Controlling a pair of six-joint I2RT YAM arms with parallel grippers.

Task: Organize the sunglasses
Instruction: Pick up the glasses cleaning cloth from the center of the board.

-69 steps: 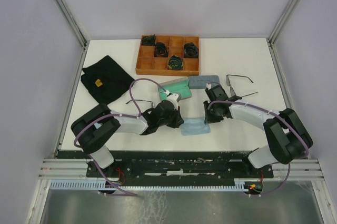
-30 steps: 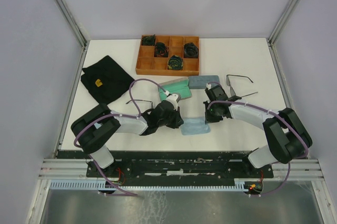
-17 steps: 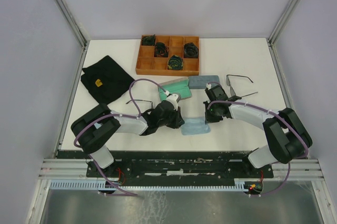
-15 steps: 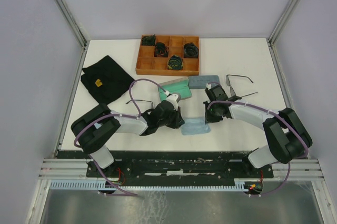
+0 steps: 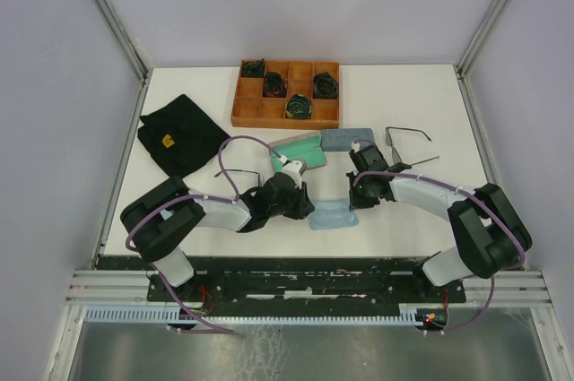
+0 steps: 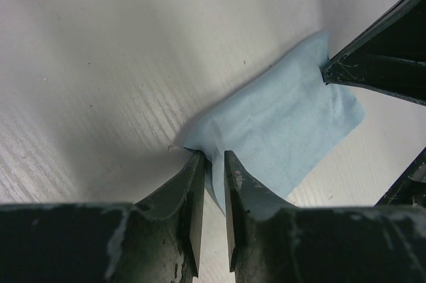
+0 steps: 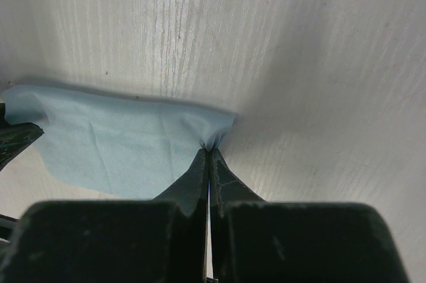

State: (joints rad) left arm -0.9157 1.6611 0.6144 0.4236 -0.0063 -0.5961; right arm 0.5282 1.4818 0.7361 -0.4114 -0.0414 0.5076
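Observation:
A light blue fabric case [image 5: 330,216] lies on the white table between my two grippers. My left gripper [image 5: 308,206] is slightly open at its left edge, and in the left wrist view [image 6: 214,158] a lifted fold of the case [image 6: 286,130] fills the narrow gap between the fingertips. My right gripper [image 5: 352,204] is shut on the case's right corner, seen bunched at the tips in the right wrist view [image 7: 209,151]. One pair of sunglasses [image 5: 408,143] lies open behind the right arm. A second pair [image 5: 235,172] lies behind the left arm, partly hidden by it.
A wooden compartment tray [image 5: 240,112] with several dark green coiled bundles [image 5: 299,107] stands at the back. A black cloth [image 5: 179,137] lies at the left. A green case [image 5: 300,150] and a grey case [image 5: 345,139] lie just behind the grippers.
My left gripper has opened slightly, and its cable has shifted. The right arm and the blue case stay in place.

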